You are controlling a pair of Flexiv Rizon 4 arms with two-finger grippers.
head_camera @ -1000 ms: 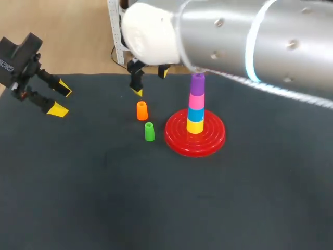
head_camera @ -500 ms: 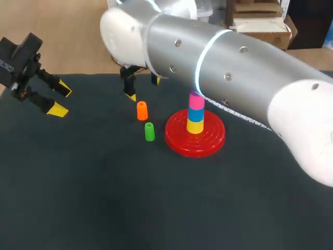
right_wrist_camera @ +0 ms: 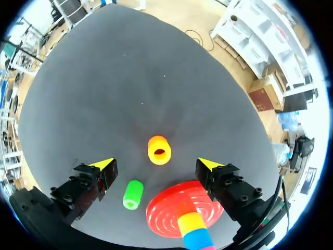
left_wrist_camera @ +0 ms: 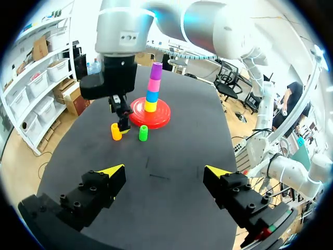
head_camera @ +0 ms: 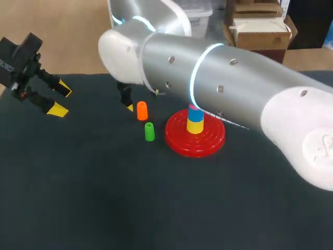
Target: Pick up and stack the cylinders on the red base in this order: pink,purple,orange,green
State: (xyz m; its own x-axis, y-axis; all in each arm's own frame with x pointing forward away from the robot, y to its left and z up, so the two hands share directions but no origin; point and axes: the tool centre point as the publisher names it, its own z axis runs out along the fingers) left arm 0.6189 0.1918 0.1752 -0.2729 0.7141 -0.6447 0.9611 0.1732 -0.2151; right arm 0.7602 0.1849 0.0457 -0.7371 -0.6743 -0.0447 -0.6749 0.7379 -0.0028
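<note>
Your right pincer (right_wrist_camera: 156, 164) hangs spread wide over the orange cylinder (right_wrist_camera: 158, 149). This is a short, smooth hollow tube standing upright with its bore open at the top, and neither yellow tip touches it. The green cylinder (right_wrist_camera: 132, 194), of the same plastic look, stands near it but apart, close to the rim of the red base (right_wrist_camera: 166, 213), a glossy round disc with concentric ridges. On the base's middle the stack runs yellow cylinder (left_wrist_camera: 150, 107), blue cylinder (left_wrist_camera: 152, 96), pink cylinder (left_wrist_camera: 154, 83), then purple cylinder (left_wrist_camera: 156, 69) on top. Your left pincer (left_wrist_camera: 162, 171) is released with its fingers spread, well apart from the cylinders, by the desk's left edge. The desk (head_camera: 156, 198) is a dark matte sheet, and its widest stretch lies on the near side of the base.
</note>
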